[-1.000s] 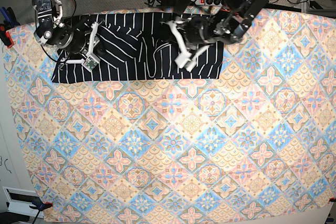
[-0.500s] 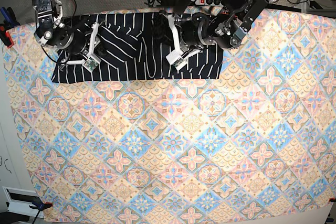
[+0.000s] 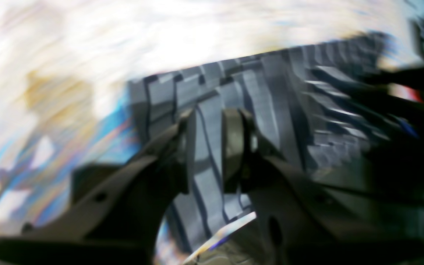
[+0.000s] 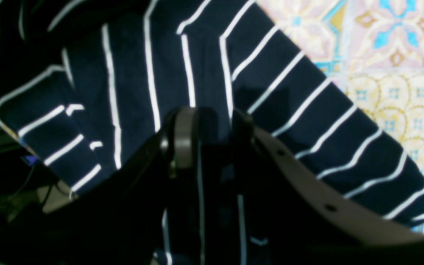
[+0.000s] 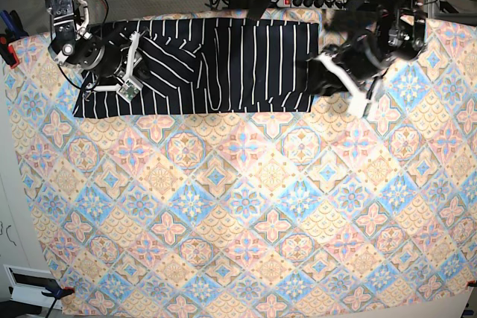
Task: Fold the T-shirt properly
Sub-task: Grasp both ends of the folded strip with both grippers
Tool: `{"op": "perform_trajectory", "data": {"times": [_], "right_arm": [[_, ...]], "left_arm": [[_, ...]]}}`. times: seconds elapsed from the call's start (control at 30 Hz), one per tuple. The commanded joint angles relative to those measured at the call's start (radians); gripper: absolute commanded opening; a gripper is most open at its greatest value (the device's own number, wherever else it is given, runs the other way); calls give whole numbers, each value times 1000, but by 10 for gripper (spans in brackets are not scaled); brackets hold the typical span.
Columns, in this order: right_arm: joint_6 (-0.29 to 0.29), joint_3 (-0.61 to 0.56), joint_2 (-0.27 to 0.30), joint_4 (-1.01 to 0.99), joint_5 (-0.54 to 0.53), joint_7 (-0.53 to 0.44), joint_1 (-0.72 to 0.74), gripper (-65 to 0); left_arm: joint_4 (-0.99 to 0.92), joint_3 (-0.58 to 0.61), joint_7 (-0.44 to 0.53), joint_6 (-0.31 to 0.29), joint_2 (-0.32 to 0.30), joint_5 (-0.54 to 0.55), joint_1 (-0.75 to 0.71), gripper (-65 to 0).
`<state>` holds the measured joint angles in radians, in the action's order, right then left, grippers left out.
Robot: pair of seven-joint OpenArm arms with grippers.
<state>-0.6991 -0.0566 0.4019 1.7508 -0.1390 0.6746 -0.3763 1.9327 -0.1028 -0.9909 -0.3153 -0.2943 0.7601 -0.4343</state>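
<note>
- Frankly, no brand, label or writing can be read on anything in view; my left wrist view is smeared with motion blur.
- The T-shirt (image 5: 223, 65) lies along the far edge of the counter (image 5: 246, 214), on the floral-tile cloth (image 5: 223, 184), spread as a wide dark band with thin white stripes.
- My right gripper (image 5: 128, 72) sits over the shirt's end on the base view's left. In the right wrist view its fingers (image 4: 182, 136) stand close together with striped cloth (image 4: 212, 73) running between them, but it is not clamped on the T-shirt.
- My left gripper (image 5: 350, 87) is at the shirt's other end, just past its edge over the patterned cloth.
- In the left wrist view its fingers (image 3: 232, 147) are a narrow gap apart with a strip of striped cloth (image 3: 271, 103) between them; through the blur I cannot tell whether they pinch it.
- Compared with half a second ago, my left gripper has swung from the middle of the shirt out to its end.
- The bunched fold that lay under it is gone, and that half of the shirt now lies flat.
- My right gripper has stayed where it was.
</note>
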Motion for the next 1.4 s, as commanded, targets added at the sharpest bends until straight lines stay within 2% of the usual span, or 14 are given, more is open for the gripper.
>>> {"op": "perform_trajectory", "data": {"times": [0.0,0.13,0.37,0.43,0.53,0.83,0.93,1.1,1.17,1.2,1.33,1.37], "right_arm": [[1,2,10,19,-14,-20,6,-497],[1,2,10,19,-14,-20,6,-497],[1,2,10,19,-14,-20,7,-497],[1,2,10,19,-14,-20,7,-497],[1,2,10,19,-14,-20,7,-497],[1,4,10,19,-14,-20,7,-497],[1,8,10,19,-14,-20,7,-497],[1,10,10,19,-14,-19,7,-497],[1,10,10,19,-14,-19,7,-497],[1,10,10,19,-14,-19,7,-497],[1,11,10,19,-14,-20,7,-497],[1,11,10,19,-14,-20,7,-497]], "left_arm": [[0,-25,8,-8,-4,20,-14,-518],[-85,-70,8,-8,-7,20,-38,-451],[-190,-62,8,-8,-3,20,-10,-299],[-210,-61,8,-8,-1,20,1,-276],[-241,-51,8,-8,8,20,24,-270],[-333,104,11,-8,23,22,82,-270],[-335,111,11,-8,54,14,84,-271],[-336,113,13,-9,57,14,84,-273],[-336,113,13,-9,57,14,85,-305],[-336,113,13,-9,57,16,96,-349],[-338,110,14,-9,57,17,110,-605],[-338,107,14,-9,57,17,111,-637]]}}
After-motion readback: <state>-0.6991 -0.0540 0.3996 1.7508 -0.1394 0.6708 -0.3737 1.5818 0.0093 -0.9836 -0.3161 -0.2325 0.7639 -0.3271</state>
